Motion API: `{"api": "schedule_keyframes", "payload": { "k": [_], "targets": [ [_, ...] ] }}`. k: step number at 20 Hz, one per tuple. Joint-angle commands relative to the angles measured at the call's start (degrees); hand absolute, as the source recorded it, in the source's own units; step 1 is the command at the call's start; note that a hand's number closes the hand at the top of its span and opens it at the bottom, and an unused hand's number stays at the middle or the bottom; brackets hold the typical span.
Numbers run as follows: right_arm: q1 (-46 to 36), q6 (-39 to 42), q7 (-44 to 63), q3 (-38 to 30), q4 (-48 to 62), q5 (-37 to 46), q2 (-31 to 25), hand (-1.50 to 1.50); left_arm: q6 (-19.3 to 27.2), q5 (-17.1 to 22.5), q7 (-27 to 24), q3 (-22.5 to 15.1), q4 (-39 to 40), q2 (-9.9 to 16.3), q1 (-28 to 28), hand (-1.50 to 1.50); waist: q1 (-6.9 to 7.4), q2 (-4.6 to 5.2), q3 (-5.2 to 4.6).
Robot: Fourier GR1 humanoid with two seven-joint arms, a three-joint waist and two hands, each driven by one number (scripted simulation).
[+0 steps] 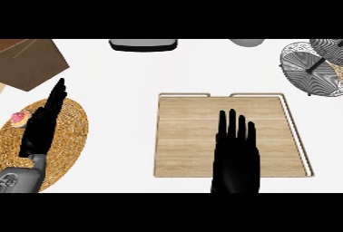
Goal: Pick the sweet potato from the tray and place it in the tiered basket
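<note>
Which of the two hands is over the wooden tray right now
The right hand, fingers straight, lies over the wooden tray. The left hand is over the woven mat instead.

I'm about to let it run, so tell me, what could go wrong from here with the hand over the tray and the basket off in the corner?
No sweet potato shows on the wooden tray; the open right hand may be hiding it, so a grasp could start blind. The tiered basket sits at the far right, partly out of view, so the carry there might clip its rim. The open left hand rests over the woven mat, near a pink item it could nudge.
</note>
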Motion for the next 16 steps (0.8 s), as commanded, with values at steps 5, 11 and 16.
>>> {"api": "schedule_keyframes", "payload": {
  "k": [5, 11, 16],
  "targets": [
    [0.54, 9.48, 11.65, 5.01, 1.92, 8.98, 5.05, -1.50, 0.91, -1.63, 1.15, -0.41, -0.74, -1.82, -0.74, 0.00, -0.21, -0.03, 0.03],
    [3.67, 11.11, 7.30, 3.93, 0.64, 13.83, 5.13, -1.50, -2.15, -0.51, -0.43, 2.12, 1.95, -0.86, -0.94, 0.00, -0.43, 0.04, 0.04],
    [4.07, 4.50, 7.55, 2.86, 6.50, 13.24, 5.15, -1.50, -3.87, -0.23, 0.86, 3.66, -1.02, 0.61, 0.61, 0.00, 0.20, 0.07, 0.09]
  ]
}}
